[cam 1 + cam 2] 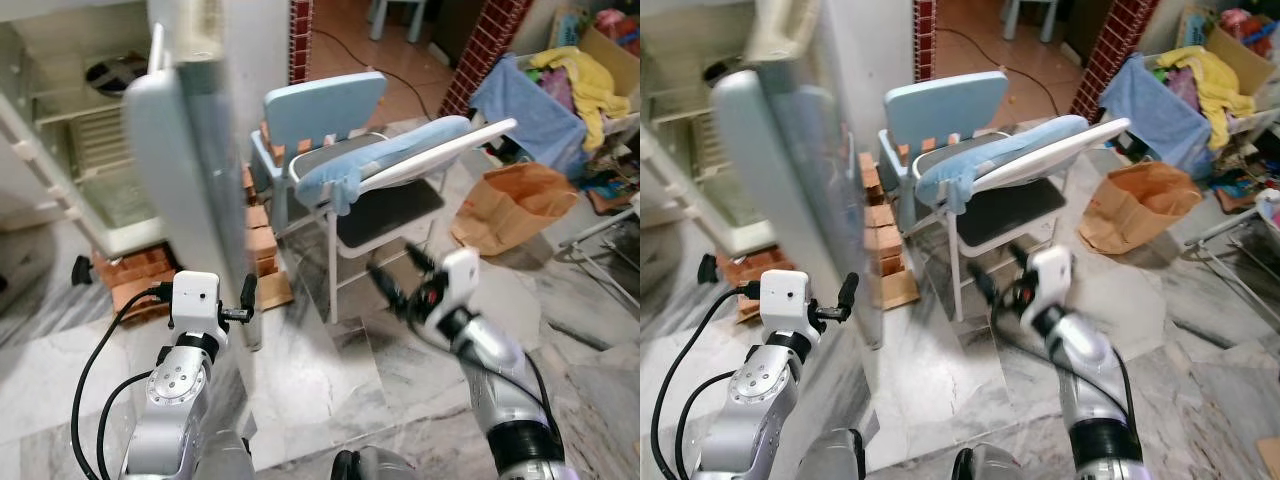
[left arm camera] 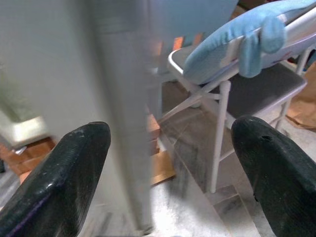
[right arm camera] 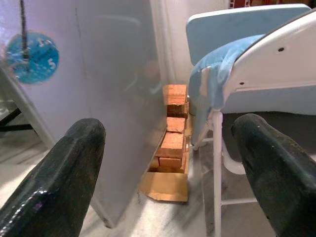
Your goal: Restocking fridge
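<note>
While fridge door point(image 1: 185, 170) stands ajar, left gripper point(image 1: 248, 300) sits by its edge, fingers spread. Right gripper point(image 1: 400, 275) near chair point(image 1: 385, 200), fingers apart, empty.

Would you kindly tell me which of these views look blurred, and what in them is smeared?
Right eye view: the right gripper and the pale grey fridge door are motion-smeared. Left eye view: sharper, with slight blur on that gripper and the door edge. Left wrist view: the door is streaked, while the grey folding chair is fairly crisp. Right wrist view: mostly sharp, black fingers soft.
</note>
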Robot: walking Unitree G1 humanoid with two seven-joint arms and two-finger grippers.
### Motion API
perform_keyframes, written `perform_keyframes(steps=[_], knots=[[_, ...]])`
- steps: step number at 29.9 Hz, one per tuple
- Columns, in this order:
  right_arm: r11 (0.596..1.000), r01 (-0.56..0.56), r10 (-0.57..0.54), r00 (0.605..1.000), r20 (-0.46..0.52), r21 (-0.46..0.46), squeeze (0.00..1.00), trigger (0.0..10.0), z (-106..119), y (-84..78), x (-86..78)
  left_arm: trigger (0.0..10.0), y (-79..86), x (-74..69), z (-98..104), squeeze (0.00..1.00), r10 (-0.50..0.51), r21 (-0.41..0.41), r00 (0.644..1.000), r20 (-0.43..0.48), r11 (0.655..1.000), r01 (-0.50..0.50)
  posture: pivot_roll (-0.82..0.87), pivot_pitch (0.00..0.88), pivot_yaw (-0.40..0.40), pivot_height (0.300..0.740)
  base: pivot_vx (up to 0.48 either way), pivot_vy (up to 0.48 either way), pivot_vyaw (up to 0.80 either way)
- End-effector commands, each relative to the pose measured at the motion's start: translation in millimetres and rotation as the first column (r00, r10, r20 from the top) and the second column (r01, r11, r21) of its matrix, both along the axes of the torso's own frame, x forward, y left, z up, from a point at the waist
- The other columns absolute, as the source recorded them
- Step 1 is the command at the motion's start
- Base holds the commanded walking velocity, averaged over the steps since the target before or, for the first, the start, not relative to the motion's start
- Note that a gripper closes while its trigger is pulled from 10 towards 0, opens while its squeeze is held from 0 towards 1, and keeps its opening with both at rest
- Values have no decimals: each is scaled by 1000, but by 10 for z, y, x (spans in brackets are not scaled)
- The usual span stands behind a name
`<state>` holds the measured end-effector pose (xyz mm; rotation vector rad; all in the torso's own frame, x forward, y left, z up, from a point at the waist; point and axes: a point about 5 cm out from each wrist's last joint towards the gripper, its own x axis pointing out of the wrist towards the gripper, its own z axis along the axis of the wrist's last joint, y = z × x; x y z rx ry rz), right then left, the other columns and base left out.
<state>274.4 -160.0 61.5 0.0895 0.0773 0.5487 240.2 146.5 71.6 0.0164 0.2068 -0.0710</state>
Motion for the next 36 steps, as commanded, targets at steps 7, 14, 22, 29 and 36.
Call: perform_keyframes(steps=[7, 14, 22, 29, 36], knots=[[990, 134, -131, 989, 63, -53, 0, 10000, 16, 238, -66, 10000, 67, 80, -87, 0, 4, 48, 1000, -18, 999, -3, 86, 0, -33, 740, 0, 43, 0], [974, 211, -212, 977, 5, -86, 0, 10000, 40, 59, -23, 10000, -12, 169, -90, 0, -78, 125, 997, -2, 989, 78, 74, 0, -29, 740, -103, 445, 0], [959, 144, -147, 989, 7, -245, 0, 10000, 32, -70, -73, 10000, 16, 185, -154, 0, -129, 148, 991, -37, 980, 133, 33, 0, -8, 740, -30, 440, 0], [944, 270, -281, 959, -31, -189, 0, 10000, -58, -62, -204, 10000, -5, 209, -135, 0, -138, 148, 990, -6, 979, 138, 41, 0, -17, 740, 0, 439, 0], [879, 446, -459, 887, -48, -168, 0, 10000, -133, -43, -186, 10000, -124, 279, -117, 0, -221, 120, 975, 25, 969, 217, 19, 0, -15, 740, 0, 460, 0]])
